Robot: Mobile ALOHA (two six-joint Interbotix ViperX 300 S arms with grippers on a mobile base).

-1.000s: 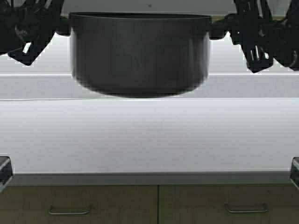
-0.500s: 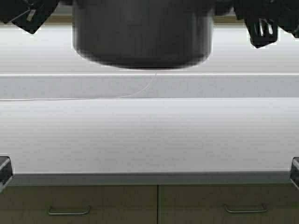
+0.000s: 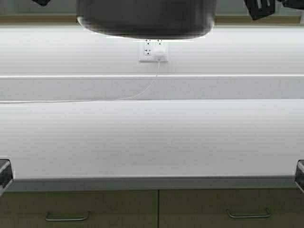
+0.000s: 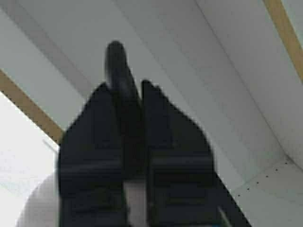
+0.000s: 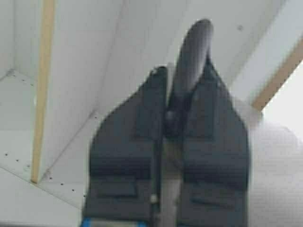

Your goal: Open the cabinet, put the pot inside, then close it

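Observation:
The dark grey pot [image 3: 146, 19] hangs at the top centre of the high view, well above the counter; only its lower body shows. My left gripper [image 4: 124, 90] is shut on one black loop handle [image 4: 117, 61] of the pot. My right gripper [image 5: 183, 71] is shut on the other black loop handle [image 5: 193, 47]; part of it shows at the top right of the high view [image 3: 260, 6]. The cabinet stands open: its pale grey interior [image 4: 213, 71] and tan edge [image 5: 45, 71] show behind both grippers. Its doors are out of view.
A white countertop [image 3: 152, 137] spans the view below the pot. A wall socket [image 3: 153, 51] with a white plug and cable [image 3: 142, 91] sits on the backsplash. Base drawers with horizontal handles [image 3: 66, 217] [image 3: 249, 214] run along the front.
Both arms have lifted the pot upward, so it has risen nearly out of the top of the high view. The wall socket behind it is now uncovered.

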